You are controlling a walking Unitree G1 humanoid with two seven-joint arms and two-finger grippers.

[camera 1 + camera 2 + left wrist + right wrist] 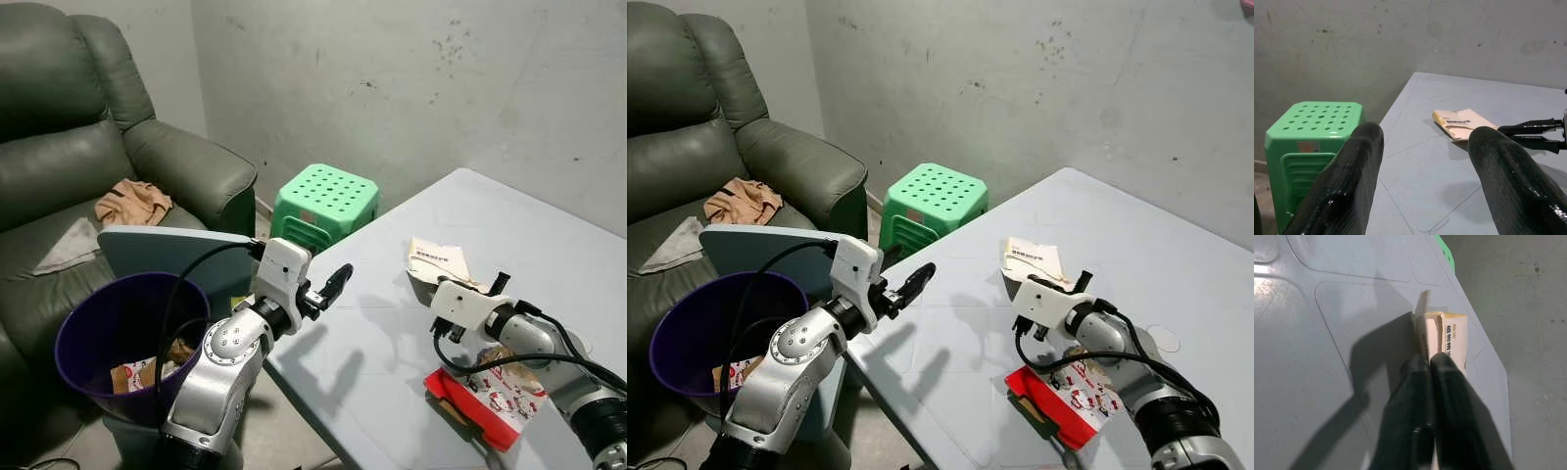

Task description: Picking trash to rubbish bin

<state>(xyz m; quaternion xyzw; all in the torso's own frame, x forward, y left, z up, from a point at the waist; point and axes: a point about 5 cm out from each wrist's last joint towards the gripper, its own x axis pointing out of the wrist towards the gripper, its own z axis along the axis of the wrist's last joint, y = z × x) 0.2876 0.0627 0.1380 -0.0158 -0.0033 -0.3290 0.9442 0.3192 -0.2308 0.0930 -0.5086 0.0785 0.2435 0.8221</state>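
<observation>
A torn beige carton (438, 260) lies on the grey table (549, 235). My right gripper (1430, 360) is shut, its tips right at the carton's near edge; whether they pinch it I cannot tell. A red and white snack wrapper (490, 394) lies under my right forearm near the table's front edge. At the table's left edge my left gripper (338, 281) hovers open, holding nothing, pointing toward the carton (1464, 123). The purple bin (108, 313) stands on a grey-blue support to the left, below my left arm, with some trash inside.
A green plastic stool (323, 201) stands by the wall beyond the table's left corner. A dark green sofa (59, 147) carries a tan cloth (132, 202). A grey-blue flat panel (162, 245) stands just behind the bin.
</observation>
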